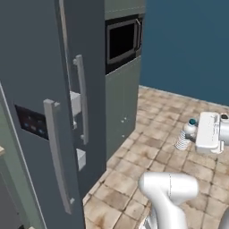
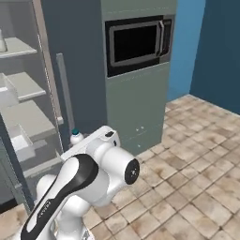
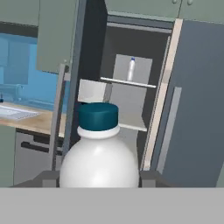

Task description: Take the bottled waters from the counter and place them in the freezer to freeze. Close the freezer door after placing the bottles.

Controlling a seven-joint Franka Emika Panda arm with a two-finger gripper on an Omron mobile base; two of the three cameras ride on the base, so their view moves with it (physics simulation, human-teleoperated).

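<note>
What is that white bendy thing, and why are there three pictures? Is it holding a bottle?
The white bendy thing is a robot arm in a pretend, computer-drawn kitchen. Two pictures come from cameras riding behind the arm, one on each side. The third comes from a camera on its hand. Yes, its gripper holds a water bottle with a blue cap, between its two fingers. The hand camera looks past that bottle into the open freezer, where another bottle already stands on a shelf. The freezer door stands open. Beside it is a microwave, and the floor has brown tiles.
</note>
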